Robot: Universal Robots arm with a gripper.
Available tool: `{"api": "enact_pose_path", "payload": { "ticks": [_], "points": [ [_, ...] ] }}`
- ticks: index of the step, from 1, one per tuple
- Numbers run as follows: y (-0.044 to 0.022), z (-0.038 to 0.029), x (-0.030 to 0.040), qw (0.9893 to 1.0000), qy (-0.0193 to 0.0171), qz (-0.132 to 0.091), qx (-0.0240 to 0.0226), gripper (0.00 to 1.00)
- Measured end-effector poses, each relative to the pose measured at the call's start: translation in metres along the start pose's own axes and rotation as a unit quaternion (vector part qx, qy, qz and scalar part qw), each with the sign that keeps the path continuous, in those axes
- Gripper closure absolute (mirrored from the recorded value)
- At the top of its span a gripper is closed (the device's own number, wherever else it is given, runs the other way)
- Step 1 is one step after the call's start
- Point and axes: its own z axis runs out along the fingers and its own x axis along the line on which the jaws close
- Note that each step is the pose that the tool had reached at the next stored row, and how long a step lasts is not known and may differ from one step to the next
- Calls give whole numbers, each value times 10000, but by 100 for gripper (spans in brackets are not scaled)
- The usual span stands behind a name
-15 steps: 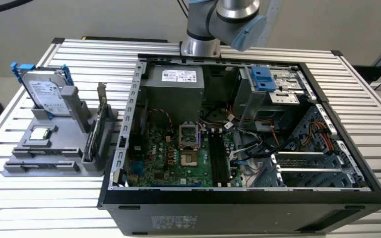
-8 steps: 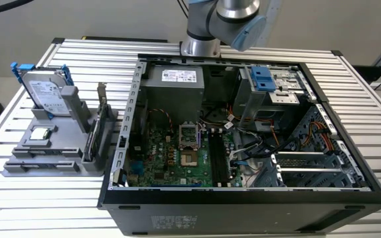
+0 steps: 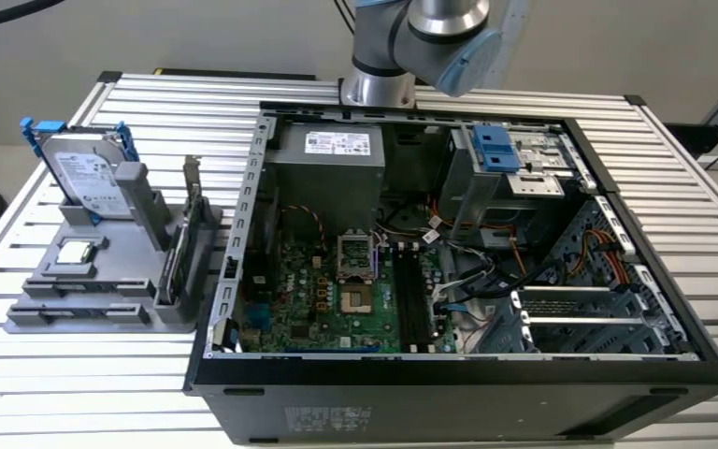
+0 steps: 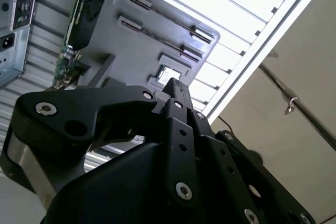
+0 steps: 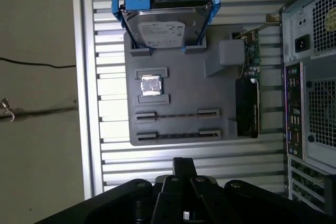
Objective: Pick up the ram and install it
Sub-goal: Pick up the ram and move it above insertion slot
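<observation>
hand [image 5: 184,164] closed near ram [image 5: 177,115] in gray holder [image 5: 184,94].

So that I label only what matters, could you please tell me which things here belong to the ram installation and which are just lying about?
Belongs to the job: ram, edge-on in the grey holder; black memory slots on the motherboard; open computer case.
Just lying about: hard drive with blue rails; processor chip; upright card.
</observation>
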Motion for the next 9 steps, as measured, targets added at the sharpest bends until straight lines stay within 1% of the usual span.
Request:
{"api": "enact_pose_path", "payload": {
  "ticks": [9],
  "points": [
    [0, 0, 0, 9999, -5, 105, 2, 100]
  ]
}}
